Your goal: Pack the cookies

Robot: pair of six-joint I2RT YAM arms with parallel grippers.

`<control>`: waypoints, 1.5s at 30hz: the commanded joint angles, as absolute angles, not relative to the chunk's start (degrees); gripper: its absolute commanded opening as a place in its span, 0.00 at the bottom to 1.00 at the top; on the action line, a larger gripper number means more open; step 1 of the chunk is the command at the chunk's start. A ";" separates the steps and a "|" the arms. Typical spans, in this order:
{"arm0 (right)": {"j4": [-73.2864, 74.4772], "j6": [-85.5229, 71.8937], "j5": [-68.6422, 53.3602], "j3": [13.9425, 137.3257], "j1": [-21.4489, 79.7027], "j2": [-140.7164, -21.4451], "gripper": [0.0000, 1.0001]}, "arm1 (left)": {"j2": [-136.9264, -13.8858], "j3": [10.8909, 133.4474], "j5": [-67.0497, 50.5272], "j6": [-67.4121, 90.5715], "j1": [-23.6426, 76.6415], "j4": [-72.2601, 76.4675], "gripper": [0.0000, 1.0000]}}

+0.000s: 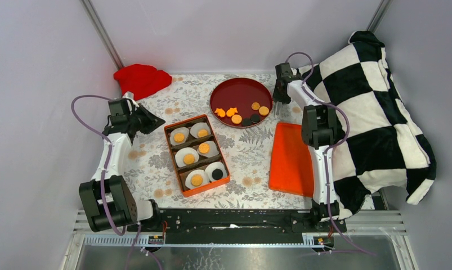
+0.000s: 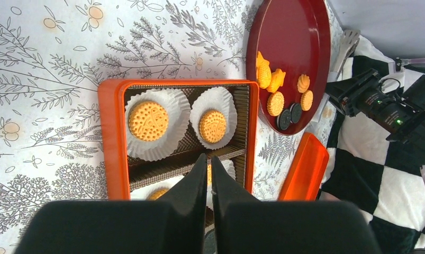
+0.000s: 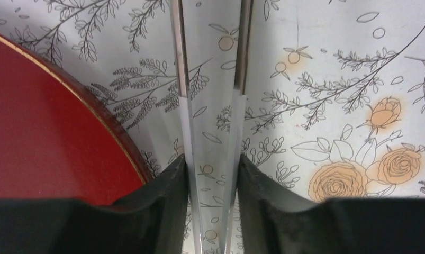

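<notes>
Several orange cookies [image 1: 236, 118] and black cookies [image 1: 250, 119] lie on a round red plate [image 1: 223, 93]. An orange box [image 1: 173, 160] holds white paper cups with orange cookies [image 1: 189, 158] and one black cookie [image 1: 217, 174]. My left gripper [image 1: 156, 125] is shut and empty, above the table left of the box; its view [image 2: 210, 159] looks over the box [image 2: 108, 137] and the cookies in its cups [image 2: 147, 120]. My right gripper [image 1: 280, 95] is shut on metal tongs [image 3: 179, 63], whose arms lie flat on the tablecloth just right of the plate's rim [image 3: 120, 137].
An orange lid [image 1: 291, 157] lies right of the box. A red cloth [image 1: 142, 79] sits at the back left. A black-and-white checked blanket [image 1: 375, 112] covers the right side behind the right arm. Grey walls close in the table.
</notes>
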State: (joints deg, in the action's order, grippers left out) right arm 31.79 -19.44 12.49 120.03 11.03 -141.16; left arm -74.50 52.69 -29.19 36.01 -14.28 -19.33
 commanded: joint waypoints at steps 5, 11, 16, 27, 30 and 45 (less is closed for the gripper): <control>26.75 -18.47 9.80 105.47 11.56 -123.32 0.67 | -69.32 54.10 -28.53 35.16 -11.92 -18.46 0.12; 24.67 -17.95 8.50 89.71 13.09 -106.12 0.76 | -64.33 54.49 -27.75 36.65 -7.99 -18.52 0.20; 27.76 -19.11 5.85 77.25 16.49 -96.05 0.73 | -61.06 54.40 -27.05 37.83 -4.86 -19.33 0.23; 26.75 -27.92 4.16 51.47 27.37 -76.43 0.68 | -54.25 53.02 -17.79 40.04 4.80 -26.74 0.18; 28.30 -28.27 5.58 51.05 29.33 -72.81 0.68 | -50.26 54.69 -6.79 39.95 7.97 -39.00 0.00; 27.50 -25.85 -2.36 52.58 29.34 -67.41 0.68 | -40.88 41.50 4.70 49.19 9.80 -64.64 0.00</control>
